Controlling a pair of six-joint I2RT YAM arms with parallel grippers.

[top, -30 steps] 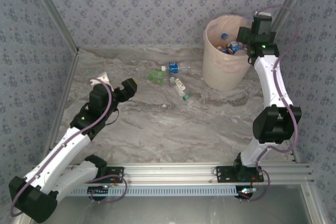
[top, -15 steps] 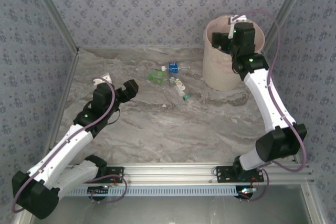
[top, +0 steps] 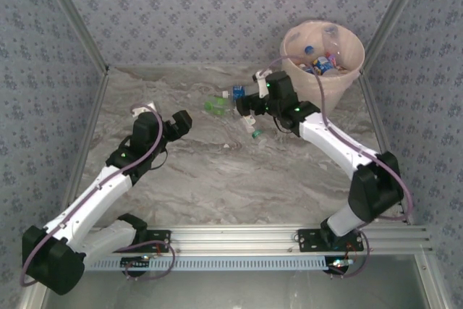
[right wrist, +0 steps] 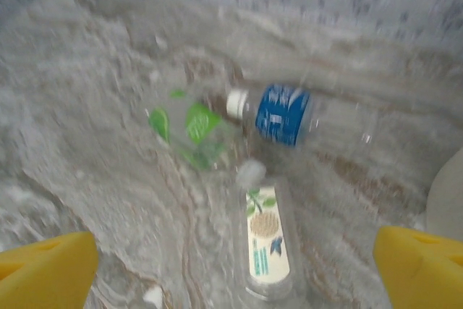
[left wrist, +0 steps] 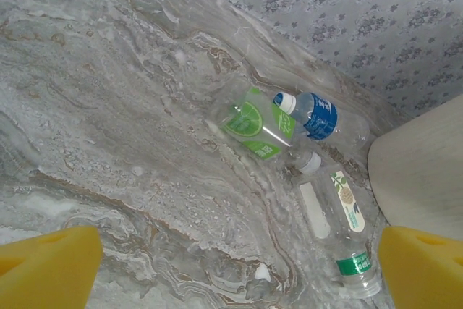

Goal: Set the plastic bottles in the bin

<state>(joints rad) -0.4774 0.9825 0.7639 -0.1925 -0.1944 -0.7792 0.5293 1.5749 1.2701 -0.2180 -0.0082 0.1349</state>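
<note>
Right gripper (right wrist: 231, 264) spread | left gripper (left wrist: 235, 265) spread | marbled grey table (top: 217, 179) | floral-papered walls (top: 181, 12)

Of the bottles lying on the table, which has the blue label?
The blue-labelled bottle nearest the back wall; the green-leaf bottle beside it and the cream-labelled bottle lie farther from that wall.

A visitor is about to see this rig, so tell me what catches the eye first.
The big cream bin at the table's far right corner stands out, with several bottles inside. Left of it, clear bottles lie loose on the marbled table, and the open right gripper hovers above them.
</note>
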